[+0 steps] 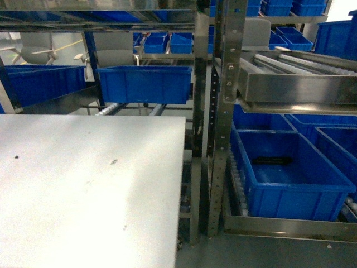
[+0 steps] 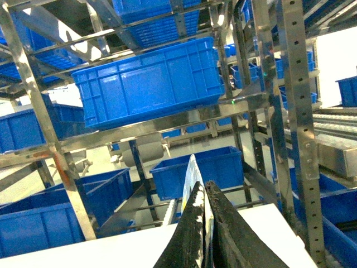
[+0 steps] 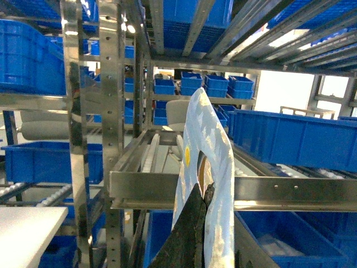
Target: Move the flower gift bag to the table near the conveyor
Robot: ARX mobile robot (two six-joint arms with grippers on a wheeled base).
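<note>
The flower gift bag (image 3: 211, 156) is pale blue and glossy with a yellow spot, and it hangs up past my right gripper (image 3: 204, 192), which is shut on its material. In the left wrist view only a thin white edge of the bag (image 2: 191, 174) shows, pinched in my left gripper (image 2: 204, 188), also shut. The white table (image 1: 83, 190) fills the lower left of the head view, with its far edge running across the left half. The conveyor (image 1: 304, 64), steel racking with roller tracks, stands to the right of the table. Neither gripper nor the bag appears in the head view.
Blue bins sit on the racking: one behind the table (image 1: 145, 84), one low on the right (image 1: 290, 178), one overhead (image 2: 150, 81). Perforated steel uprights (image 1: 220, 111) stand by the table's right edge. A steel shelf rail (image 3: 167, 192) crosses behind the bag.
</note>
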